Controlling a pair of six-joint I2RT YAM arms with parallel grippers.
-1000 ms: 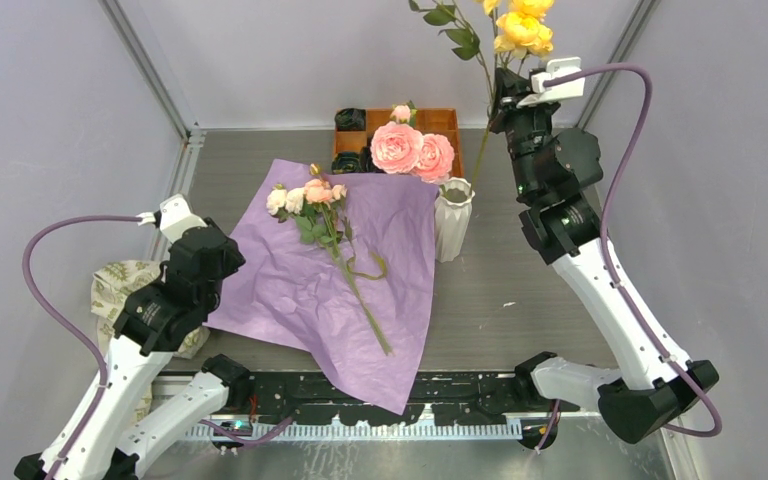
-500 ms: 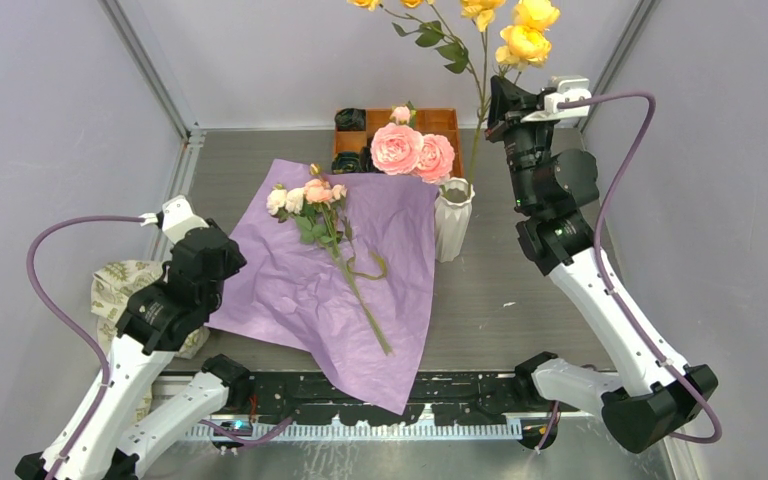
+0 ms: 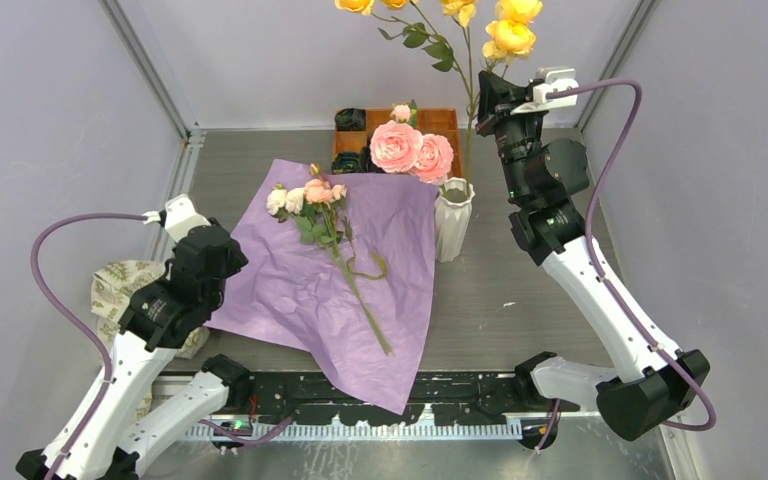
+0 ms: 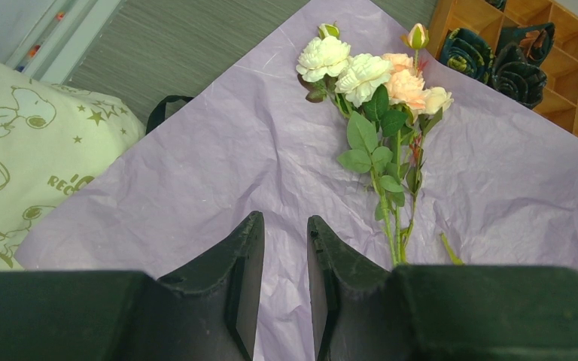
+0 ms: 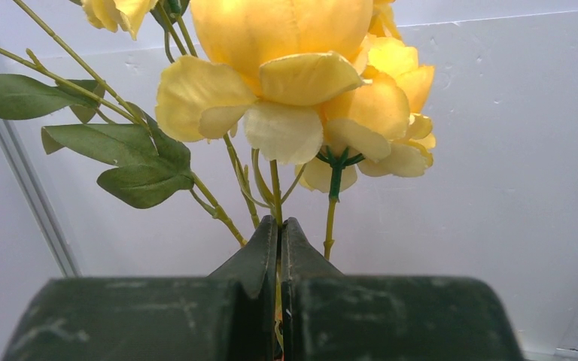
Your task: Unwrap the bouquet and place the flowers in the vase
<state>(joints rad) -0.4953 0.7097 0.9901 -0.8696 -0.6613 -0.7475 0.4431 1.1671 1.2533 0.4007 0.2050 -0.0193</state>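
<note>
Standing below the right hand, the vase is filled with pink roses; yellow roses are clamped in that hand; the left hand is held narrowly parted, empty.

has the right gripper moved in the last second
Yes. The right gripper, shut on the stem of the yellow flowers, has shifted left, closer to above the vase, which stayed put.

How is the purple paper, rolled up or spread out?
Spread out. The purple paper lies open across the table, with a flower stem resting on top.
</note>
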